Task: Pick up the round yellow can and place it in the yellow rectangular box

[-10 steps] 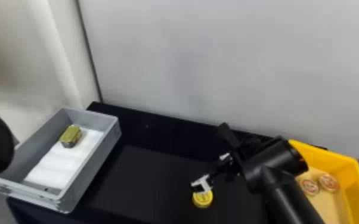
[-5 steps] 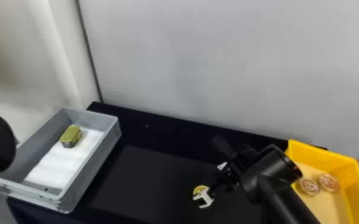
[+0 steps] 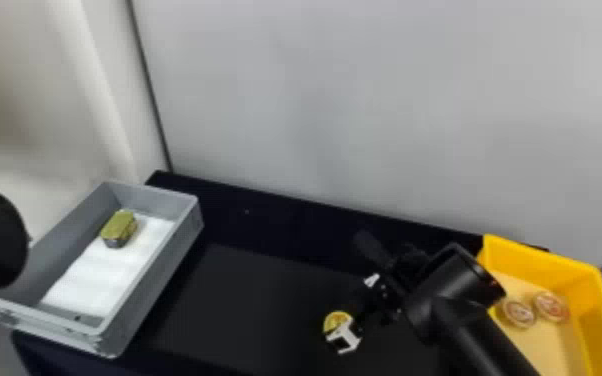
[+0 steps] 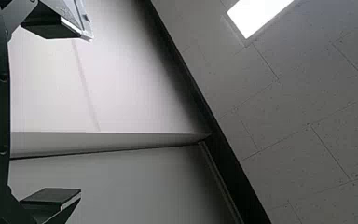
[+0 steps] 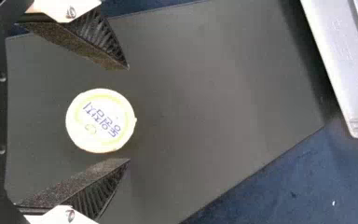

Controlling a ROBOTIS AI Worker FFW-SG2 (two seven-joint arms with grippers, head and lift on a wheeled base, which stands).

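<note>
Right gripper (image 5: pixel 128 114): wide, nothing gripped. We log 0 of 2 steps done: pick and place both left. The can (image 5: pixel 100 120) lies on the table (image 3: pixel 255 300), outside the yellow box (image 3: pixel 542 257). By wrist view, we put it between the fingers, touching neither; height offset we cannot tell.

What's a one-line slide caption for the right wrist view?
Right gripper open, fingers on either side of the round yellow can, beside a gray bin.
</note>
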